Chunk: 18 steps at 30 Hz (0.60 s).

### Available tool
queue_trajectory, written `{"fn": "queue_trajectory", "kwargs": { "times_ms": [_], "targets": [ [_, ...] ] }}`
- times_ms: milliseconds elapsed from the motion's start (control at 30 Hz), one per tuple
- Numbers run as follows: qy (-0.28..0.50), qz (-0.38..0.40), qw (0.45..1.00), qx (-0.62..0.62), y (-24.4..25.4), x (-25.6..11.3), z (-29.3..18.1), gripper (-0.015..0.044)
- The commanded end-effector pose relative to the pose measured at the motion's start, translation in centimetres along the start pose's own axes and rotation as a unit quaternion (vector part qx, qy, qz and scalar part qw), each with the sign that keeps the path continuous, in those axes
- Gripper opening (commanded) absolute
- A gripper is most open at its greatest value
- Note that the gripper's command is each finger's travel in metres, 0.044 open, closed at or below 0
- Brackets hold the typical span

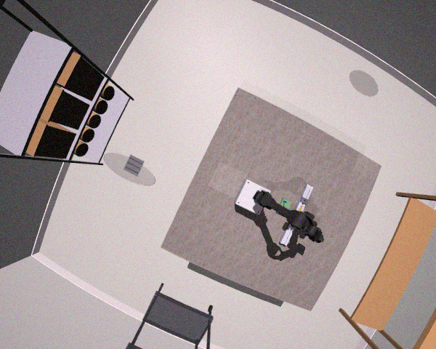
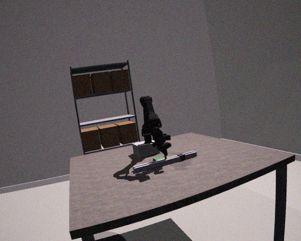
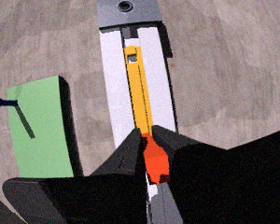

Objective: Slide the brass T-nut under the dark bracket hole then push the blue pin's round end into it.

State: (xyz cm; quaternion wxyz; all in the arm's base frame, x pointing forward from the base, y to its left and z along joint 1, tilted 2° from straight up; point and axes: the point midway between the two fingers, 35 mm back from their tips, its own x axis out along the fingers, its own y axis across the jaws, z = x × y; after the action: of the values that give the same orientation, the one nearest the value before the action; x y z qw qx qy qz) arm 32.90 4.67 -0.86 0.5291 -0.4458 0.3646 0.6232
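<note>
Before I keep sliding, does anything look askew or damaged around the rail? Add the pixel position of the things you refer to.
Nothing stands out: the orange handle (image 3: pixel 157 161) is between the black gripper's fingers (image 1: pixel 300 213) (image 2: pixel 165 157), and the dark bracket (image 1: pixel 304 200) (image 2: pixel 181 156) (image 3: pixel 131 16) sits squarely across the aluminum rail (image 1: pixel 285 238) (image 2: pixel 145 167) (image 3: pixel 113 93).
</note>
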Motion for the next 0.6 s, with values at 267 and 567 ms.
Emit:
{"fn": "queue_trajectory", "kwargs": {
  "times_ms": [267, 567],
  "targets": [
    [-0.002, -0.001, 1.0, -0.001, 0.0, 0.6, 1.9, -0.015],
    [-0.003, -0.001, 1.0, -0.001, 0.0, 1.1, 3.3, -0.015]
  ]
}}
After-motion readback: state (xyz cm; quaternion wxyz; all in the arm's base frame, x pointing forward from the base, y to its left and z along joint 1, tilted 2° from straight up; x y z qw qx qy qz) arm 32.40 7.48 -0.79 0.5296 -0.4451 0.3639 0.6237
